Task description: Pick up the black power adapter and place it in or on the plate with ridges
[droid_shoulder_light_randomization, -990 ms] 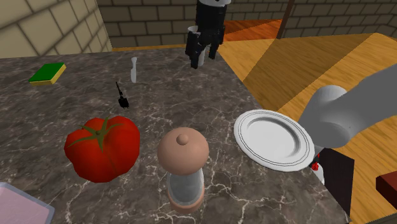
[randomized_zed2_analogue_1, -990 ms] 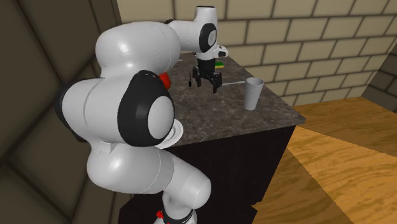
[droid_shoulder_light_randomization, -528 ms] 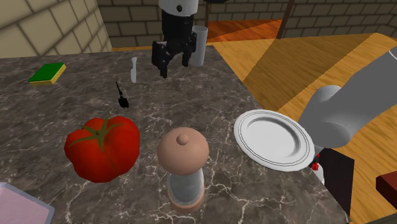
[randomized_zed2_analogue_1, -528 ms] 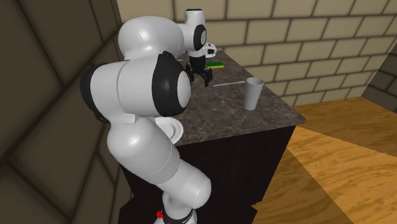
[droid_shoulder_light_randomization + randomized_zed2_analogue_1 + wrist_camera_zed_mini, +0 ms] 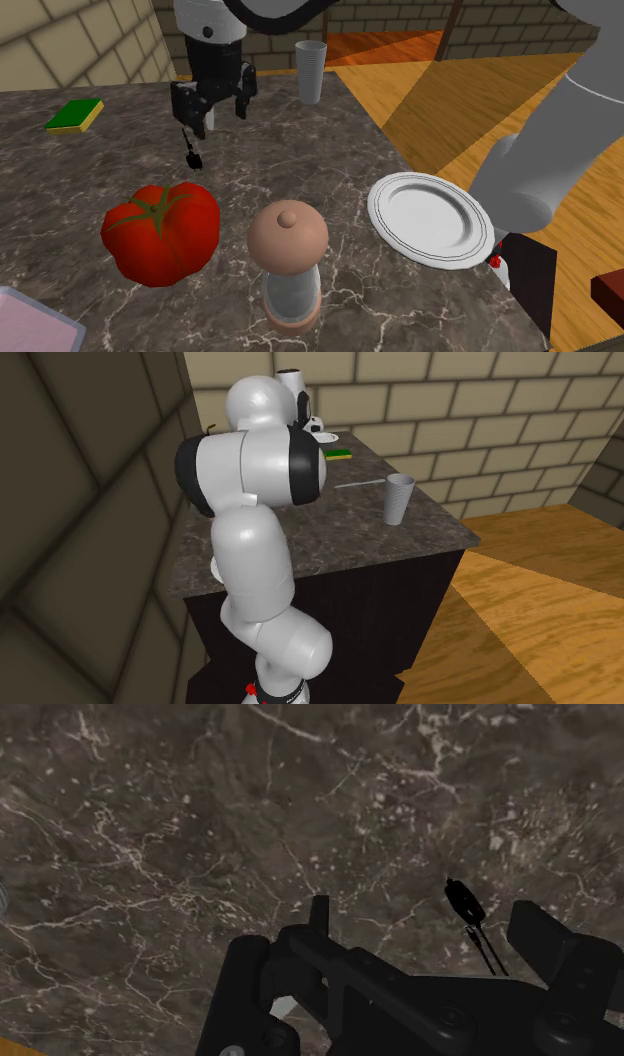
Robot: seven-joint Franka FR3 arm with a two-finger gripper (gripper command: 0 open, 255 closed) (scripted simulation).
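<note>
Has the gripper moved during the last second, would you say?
Yes: the gripper moved toward the shoulder view's left, away from the cup, toward the black adapter.
</note>
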